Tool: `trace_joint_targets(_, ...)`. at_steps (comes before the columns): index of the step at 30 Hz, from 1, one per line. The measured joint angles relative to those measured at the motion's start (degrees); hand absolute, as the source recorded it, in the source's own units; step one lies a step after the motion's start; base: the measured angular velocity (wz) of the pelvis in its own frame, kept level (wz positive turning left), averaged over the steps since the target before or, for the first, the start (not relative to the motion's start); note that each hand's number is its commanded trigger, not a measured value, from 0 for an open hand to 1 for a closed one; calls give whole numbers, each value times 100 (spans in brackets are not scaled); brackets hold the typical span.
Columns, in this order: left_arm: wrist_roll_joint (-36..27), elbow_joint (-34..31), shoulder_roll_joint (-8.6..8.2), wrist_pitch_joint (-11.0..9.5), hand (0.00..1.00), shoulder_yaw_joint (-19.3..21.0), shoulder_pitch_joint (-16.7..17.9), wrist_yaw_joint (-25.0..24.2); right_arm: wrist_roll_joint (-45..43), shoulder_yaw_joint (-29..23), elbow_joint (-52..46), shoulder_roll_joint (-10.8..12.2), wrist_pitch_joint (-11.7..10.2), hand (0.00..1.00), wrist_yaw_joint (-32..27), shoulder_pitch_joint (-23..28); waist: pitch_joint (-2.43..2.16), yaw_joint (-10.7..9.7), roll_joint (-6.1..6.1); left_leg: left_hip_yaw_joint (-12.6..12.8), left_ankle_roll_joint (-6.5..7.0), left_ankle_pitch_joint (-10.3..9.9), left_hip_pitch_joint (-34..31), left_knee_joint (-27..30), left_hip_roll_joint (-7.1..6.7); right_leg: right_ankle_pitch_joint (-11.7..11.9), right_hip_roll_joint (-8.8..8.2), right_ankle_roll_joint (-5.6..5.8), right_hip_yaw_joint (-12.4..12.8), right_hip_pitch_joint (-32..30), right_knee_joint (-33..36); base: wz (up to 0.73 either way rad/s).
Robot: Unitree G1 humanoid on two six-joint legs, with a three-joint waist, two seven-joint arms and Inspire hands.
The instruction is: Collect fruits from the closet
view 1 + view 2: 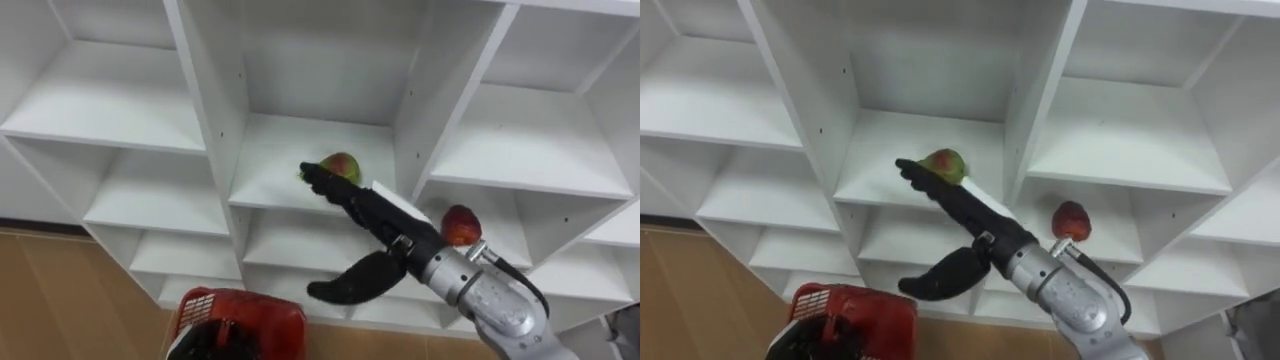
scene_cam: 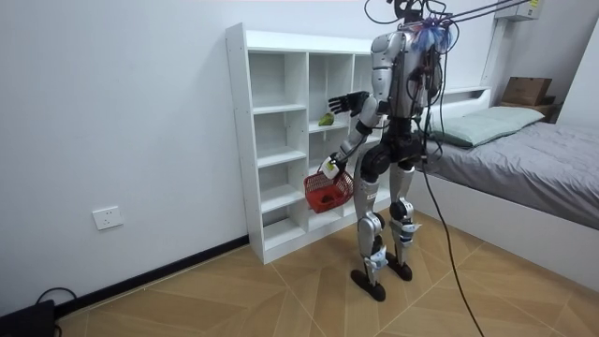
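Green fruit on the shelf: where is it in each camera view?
Left eye view: green fruit at centre, by the fingertips of the right hand.
Right eye view: green fruit left of centre, by the same fingertips.
Room view: green fruit small, in the closet's middle column.
Shared landmark: the outstretched right hand beside it.

Seen from across the room, the robot is mostly silver-grey shell with black joints at the waist, knees and ankles, and flat black feet. A knot of red and blue wiring sits at its head. Thin lines run up from its shoulders, and a dark cable trails down to the floor. The forearm is a brushed metal cylinder with a black cable looping at the wrist. The matte black right hand [image 1: 380, 225] carries a small white tag on its back, as does the left hand [image 2: 329, 168].
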Motion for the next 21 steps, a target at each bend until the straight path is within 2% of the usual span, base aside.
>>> trace_joint_targets(3, 129, -4, -12, 0, 100, 107, 10, 26, 1, -69, -1, 31, -12, 0, -147, -46, -3, 18, -49, 0, -3, -1, -5, -30, 0, 0, 4, 0, 4, 5, 0, 0)
trace_joint_targets(10, 485, -19, 5, 0, 100, 164, 28, 6, 5, -147, 2, 30, -13, 0, -417, -391, -58, 42, -212, -85, -16, 18, -9, -25, -12, -1, -4, -2, -85, 25, -10, 3)
trace_joint_targets(12, 593, -32, -1, 4, 100, 209, 41, -2, 7, -187, 6, 32, -13, 0, -516, -490, -35, 49, -260, -104, -16, 18, 10, -1, -18, 0, -3, -1, -107, 91, -68, 10)
trace_joint_targets(17, 758, -36, -1, 122, 100, 220, 48, 0, -37, -206, 38, 35, -12, 0, -838, -691, -21, 115, -305, -262, -17, 18, 24, 18, -33, 1, -10, 0, -258, 178, -83, 17)
trace_joint_targets(21, 862, -71, 13, 224, 100, 283, 53, -73, 20, -204, 595, 38, -5, 0, -980, -1125, 21, 191, -358, -411, -27, 23, 25, 11, -42, 0, -10, 0, -379, 243, -99, 16)
